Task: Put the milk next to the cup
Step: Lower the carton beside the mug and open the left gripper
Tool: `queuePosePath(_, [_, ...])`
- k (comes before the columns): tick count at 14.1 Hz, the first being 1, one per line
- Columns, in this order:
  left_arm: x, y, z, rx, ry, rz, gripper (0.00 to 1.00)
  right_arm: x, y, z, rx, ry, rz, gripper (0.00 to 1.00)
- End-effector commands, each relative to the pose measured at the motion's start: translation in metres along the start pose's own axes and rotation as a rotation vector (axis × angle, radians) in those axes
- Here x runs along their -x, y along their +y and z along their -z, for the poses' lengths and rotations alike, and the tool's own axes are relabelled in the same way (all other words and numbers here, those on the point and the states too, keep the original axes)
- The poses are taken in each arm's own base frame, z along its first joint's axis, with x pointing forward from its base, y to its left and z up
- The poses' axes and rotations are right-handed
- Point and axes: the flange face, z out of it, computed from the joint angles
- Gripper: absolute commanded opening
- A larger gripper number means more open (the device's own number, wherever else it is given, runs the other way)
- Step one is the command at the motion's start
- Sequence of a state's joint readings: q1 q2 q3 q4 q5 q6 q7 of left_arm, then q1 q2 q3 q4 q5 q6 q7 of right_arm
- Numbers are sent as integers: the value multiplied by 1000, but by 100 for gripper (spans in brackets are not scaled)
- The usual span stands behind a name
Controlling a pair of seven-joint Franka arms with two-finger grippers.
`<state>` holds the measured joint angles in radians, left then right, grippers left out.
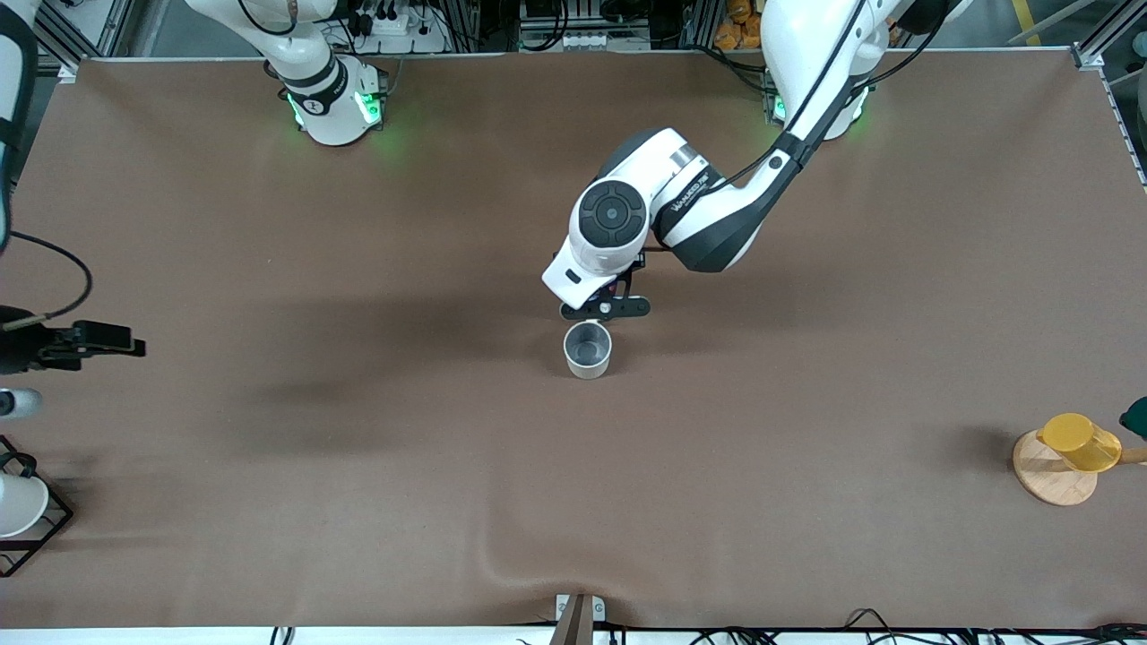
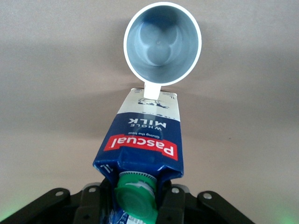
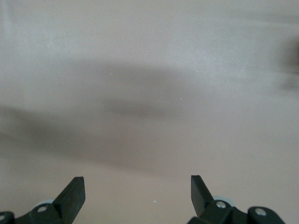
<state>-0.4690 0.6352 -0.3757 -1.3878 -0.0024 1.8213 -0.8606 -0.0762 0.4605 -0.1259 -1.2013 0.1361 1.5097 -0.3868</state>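
Observation:
My left gripper [image 1: 606, 309] hangs at the middle of the table, beside the cup [image 1: 587, 349] on the side farther from the front camera. In the left wrist view the left gripper [image 2: 134, 201] is shut on the milk [image 2: 145, 135], a dark blue carton with a green cap and red label band. Its white end is at the cup's handle [image 2: 152, 91]. The off-white cup [image 2: 162, 44] stands upright and empty. The hand hides the milk in the front view. My right gripper [image 1: 107, 341] moves, open and empty [image 3: 138, 186], over bare table at the right arm's end.
A yellow cup [image 1: 1080, 441] hangs on a round-based wooden cup stand at the left arm's end. A black wire rack [image 1: 45, 528] with a white cup [image 1: 16, 503] stands at the right arm's end. The brown table cloth [image 1: 358, 466] is bare around the cup.

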Motion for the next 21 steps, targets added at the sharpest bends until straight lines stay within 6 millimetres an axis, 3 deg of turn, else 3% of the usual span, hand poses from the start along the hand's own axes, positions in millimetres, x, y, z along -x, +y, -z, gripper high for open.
queuePosePath(1, [-2,5,2,12,-6,53,29,21,-19,37,30,34,52,100])
queuePosePath(5, [-2,5,-5,1,-14,62,30,35,-30,51,18,8,27,100])
queuePosePath(6, [-3,5,-6,0,-15,61,41,35,-29,52,9,10,25,100])
queuePosePath(8, [-4,5,-5,4,-10,45,100,52,-38,58,12,41,-6,100])
queuePosePath(11, [1,5,9,12,4,31,100,72,-57,50,3,57,-60,100])
queuePosePath(13, [7,4,23,16,18,28,100,81,-59,57,1,65,-97,100])
queuePosePath(16, [16,-4,51,11,32,27,100,101,-81,83,10,98,-225,100])
queuePosePath(19, [32,-24,103,3,65,38,100,105,-88,99,98,117,-213,100])
queuePosePath(20, [23,-50,130,15,85,81,100,105,-102,104,114,125,-197,100])
queuePosePath(21, [19,-76,160,29,112,119,100,107,-104,106,108,131,-254,100])
